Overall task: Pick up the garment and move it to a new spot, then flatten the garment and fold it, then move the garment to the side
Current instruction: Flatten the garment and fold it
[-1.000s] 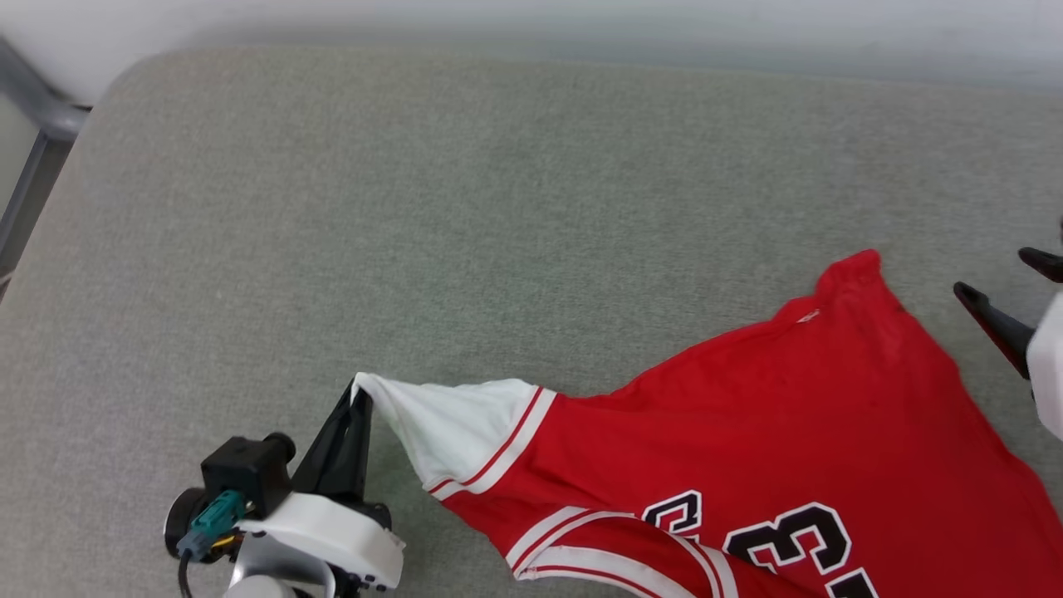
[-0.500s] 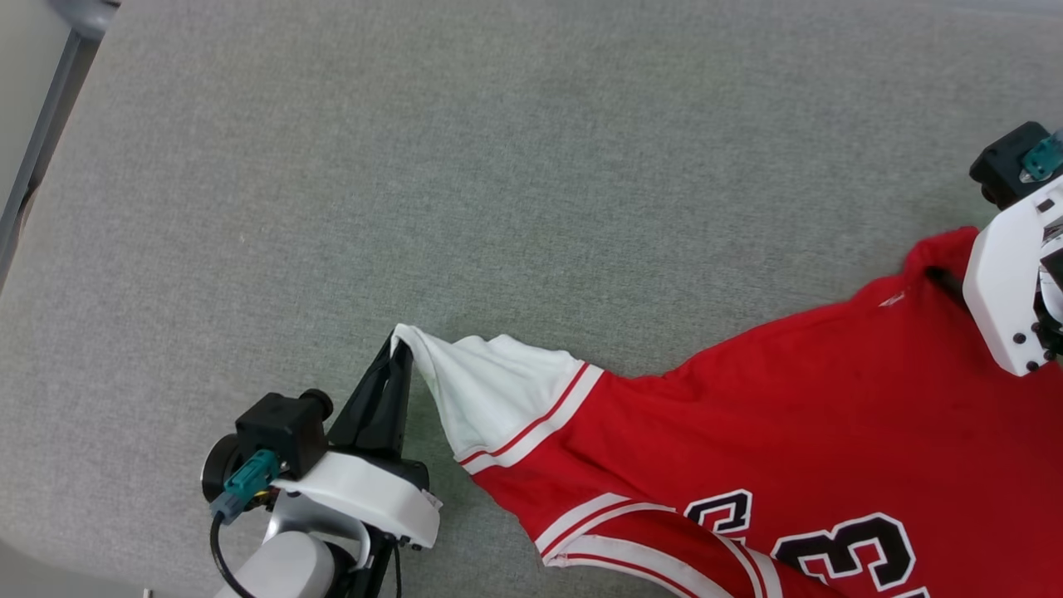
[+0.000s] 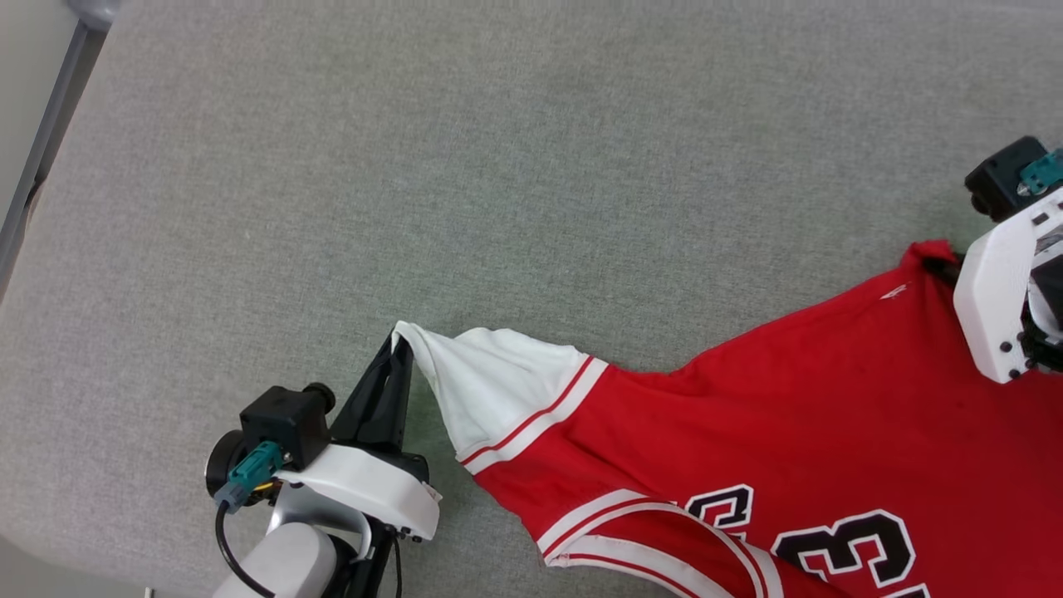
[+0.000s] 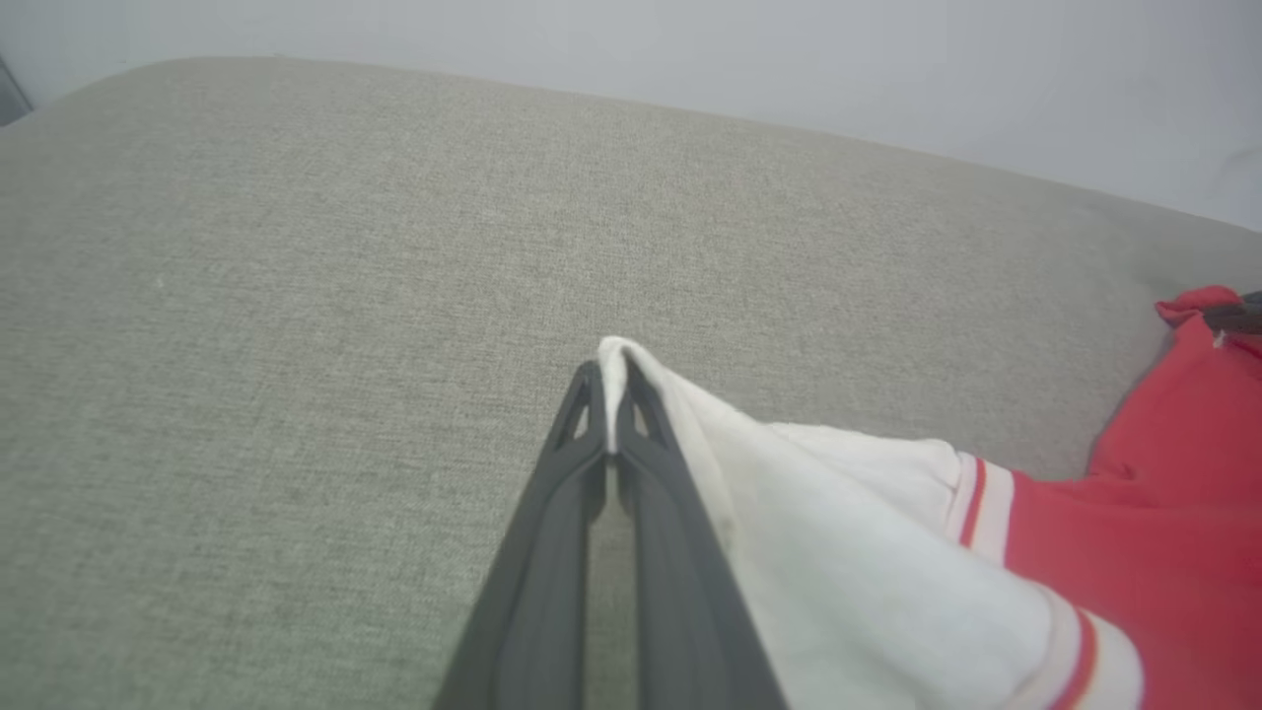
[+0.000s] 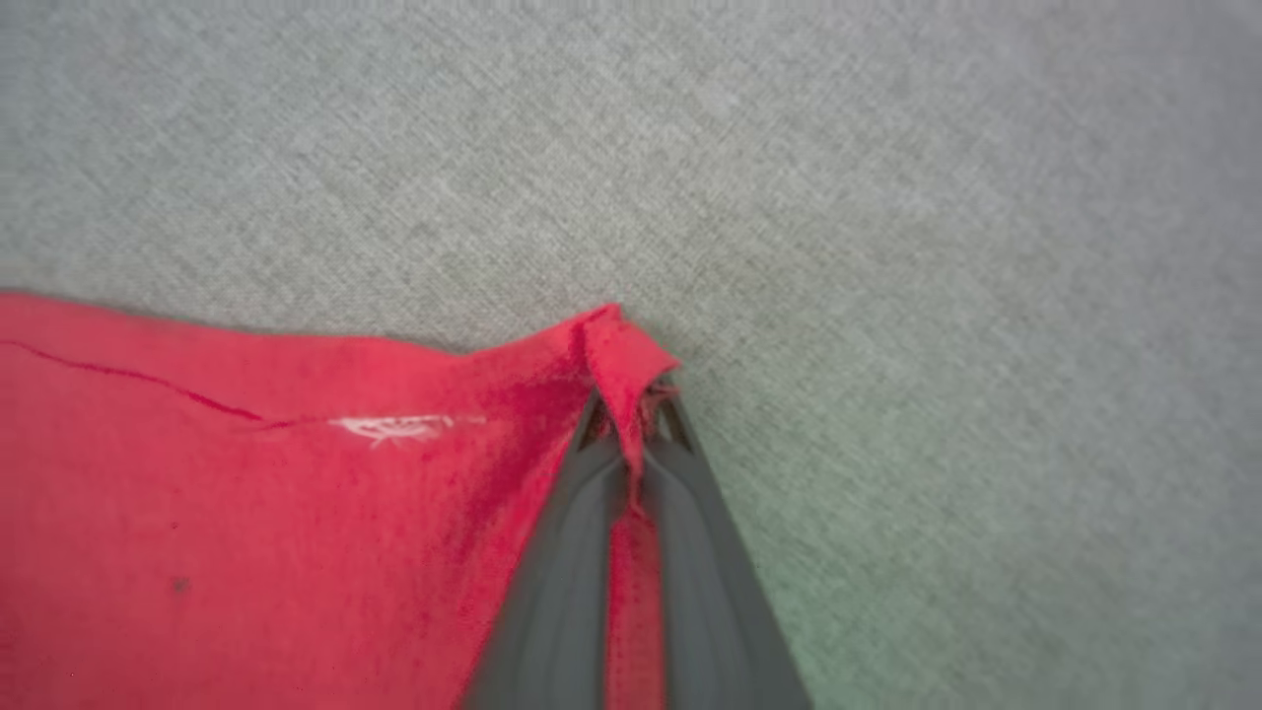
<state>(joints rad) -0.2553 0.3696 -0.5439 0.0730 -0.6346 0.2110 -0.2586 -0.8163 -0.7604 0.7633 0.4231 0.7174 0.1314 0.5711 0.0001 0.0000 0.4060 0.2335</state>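
Left gripper pinches shut on the white sleeve tip of the red jersey-style T-shirt; right gripper clamps its red corner. Shirt lies on grey fabric surface, near-right part. Flattening step, likely; next: pull both corners apart evenly.

Both arms engaging: left gripper is angling up from lower left, its 2 fingers pinching a white sleeve tip of the garment, while right gripper is sitting at the right edge, fingers clamping a red corner.

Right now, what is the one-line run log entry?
left end effector: shut on jersey sleeve; right end effector: shut on jersey corner; support: grey fabric surface
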